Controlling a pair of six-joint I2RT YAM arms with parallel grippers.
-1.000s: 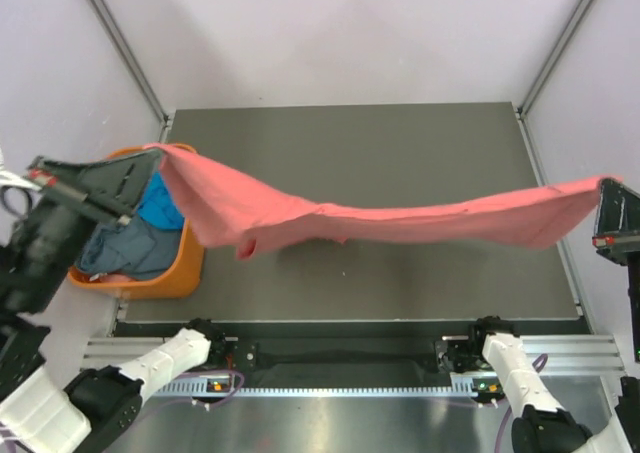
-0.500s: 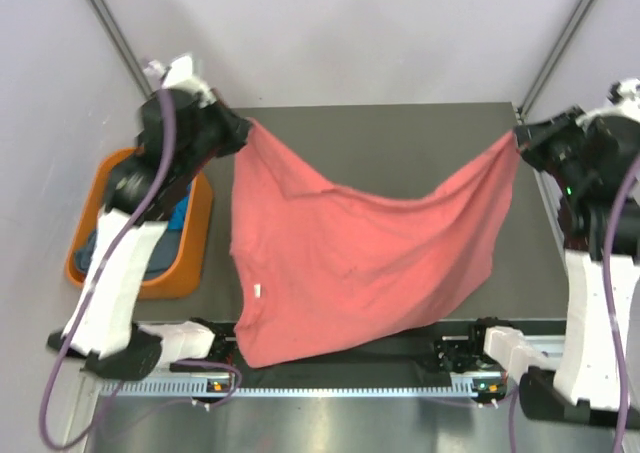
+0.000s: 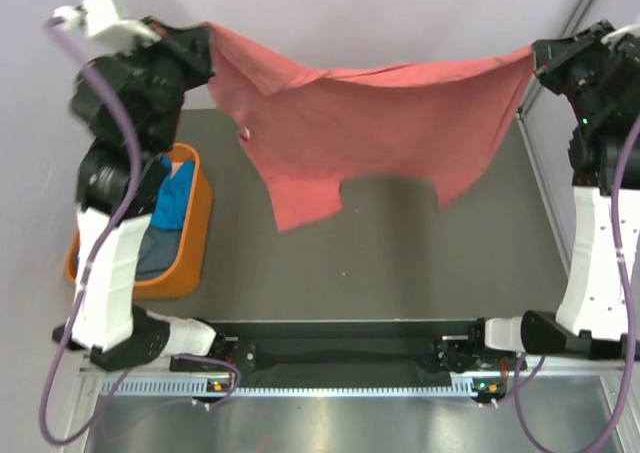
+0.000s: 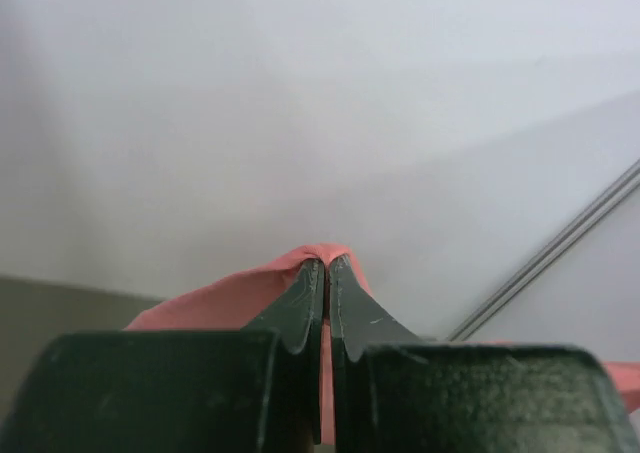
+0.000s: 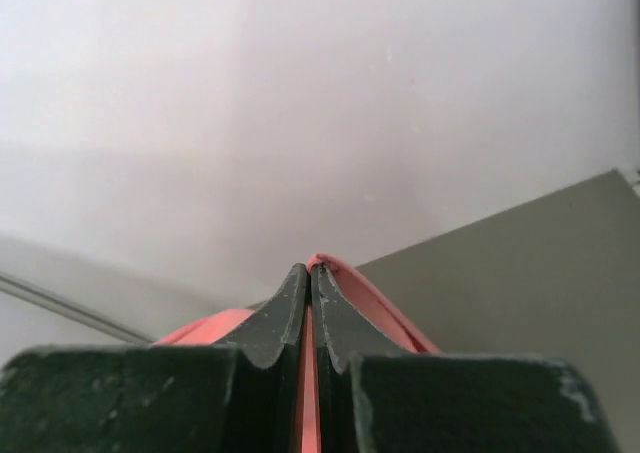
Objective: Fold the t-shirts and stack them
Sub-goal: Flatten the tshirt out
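Observation:
The salmon-pink t-shirt (image 3: 370,123) hangs spread in the air over the far half of the table, stretched between both arms. My left gripper (image 3: 207,35) is shut on its top left corner, and pink cloth (image 4: 300,268) is pinched between the jaws in the left wrist view (image 4: 326,265). My right gripper (image 3: 532,57) is shut on the top right corner, with cloth (image 5: 345,273) showing at its jaws (image 5: 310,270). The bright blue t-shirt (image 3: 177,195) and the slate grey-blue t-shirt (image 3: 152,251) lie crumpled in the tub.
An orange plastic tub (image 3: 185,243) stands at the left edge of the dark grey table (image 3: 400,263). Metal frame posts (image 3: 545,63) rise at the far corners. White walls close in the back and sides. The arm bases sit along the near rail (image 3: 340,358).
Both arms have swung toward the far side, carrying the pink t-shirt, which still hangs stretched high between them.

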